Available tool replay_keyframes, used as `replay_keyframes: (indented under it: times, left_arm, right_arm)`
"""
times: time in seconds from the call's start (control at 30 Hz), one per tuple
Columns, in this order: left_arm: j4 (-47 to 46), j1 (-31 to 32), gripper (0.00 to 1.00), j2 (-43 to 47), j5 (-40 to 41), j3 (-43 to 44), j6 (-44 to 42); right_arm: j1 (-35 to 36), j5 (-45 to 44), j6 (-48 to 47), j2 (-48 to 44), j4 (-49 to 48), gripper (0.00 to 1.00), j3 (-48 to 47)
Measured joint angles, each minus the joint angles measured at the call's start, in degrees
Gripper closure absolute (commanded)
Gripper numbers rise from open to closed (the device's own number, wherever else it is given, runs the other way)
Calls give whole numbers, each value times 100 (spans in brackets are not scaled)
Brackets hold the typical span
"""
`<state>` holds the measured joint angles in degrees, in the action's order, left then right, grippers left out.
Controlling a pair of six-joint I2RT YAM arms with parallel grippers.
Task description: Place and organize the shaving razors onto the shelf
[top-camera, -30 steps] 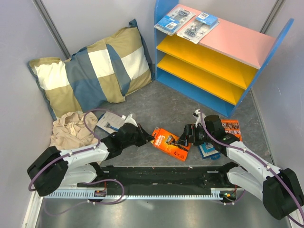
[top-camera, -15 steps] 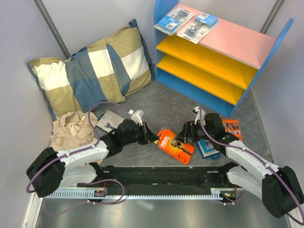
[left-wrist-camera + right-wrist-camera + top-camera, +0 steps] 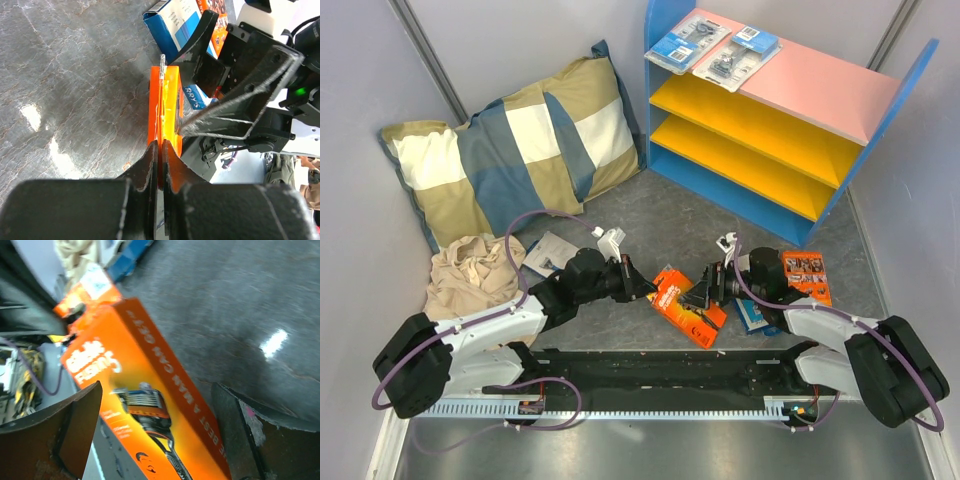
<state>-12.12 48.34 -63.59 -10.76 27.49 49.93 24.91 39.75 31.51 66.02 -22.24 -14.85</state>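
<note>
Grey table surface (image 3: 650,215) carries shelf (image 3: 665,25) far right, pillow (image 3: 510,150) far left, beige cloth (image 3: 470,275) in front of pillow; flat on surface: blue/white razor box (image 3: 548,255) beside cloth; orange razor pack (image 3: 807,275) and blue razor box (image 3: 756,316) at right; shelf's pink top board (image 3: 820,85) holds first blister pack (image 3: 687,40) and second blister pack (image 3: 735,55), side by side.

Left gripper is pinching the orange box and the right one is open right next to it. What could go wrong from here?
The left gripper pinches only a thin edge of the orange box, so the box could twist or slip out. The open right gripper sits very close to the left one, so the two might collide.
</note>
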Motion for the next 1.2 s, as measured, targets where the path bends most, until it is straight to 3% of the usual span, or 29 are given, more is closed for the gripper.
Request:
replay_keyframes:
  times: [0.13,0.17,0.33,0.57,0.7,0.8,0.93,1.03,1.2]
  left_arm:
    - [0,0,94,2,13,2,-7]
    - [0,0,93,2,22,2,-7]
    - [-7,0,91,2,85,13,-4]
    - [-31,0,90,0,153,33,-4]
    - [-35,0,86,0,151,33,-4]
    - [-42,-2,65,0,162,33,-7]
    - [4,-4,10,7,181,129,-76]
    - [420,-4,0,111,444,367,-142]
    - [1215,-11,0,614,1180,752,-251]
  right_arm:
    - [0,422,192,4,-566,6,61]
    - [-2,509,236,0,-680,15,61]
    - [-4,933,518,33,-1045,32,61]
    - [87,1381,935,297,-1464,67,57]
    - [179,1462,1016,348,-1493,77,42]
    - [188,1469,986,345,-1373,80,-42]
    - [238,1471,883,205,-1032,83,-225]
    - [262,1416,728,-52,-614,86,-455]
    - [262,1217,507,-463,79,89,-920]
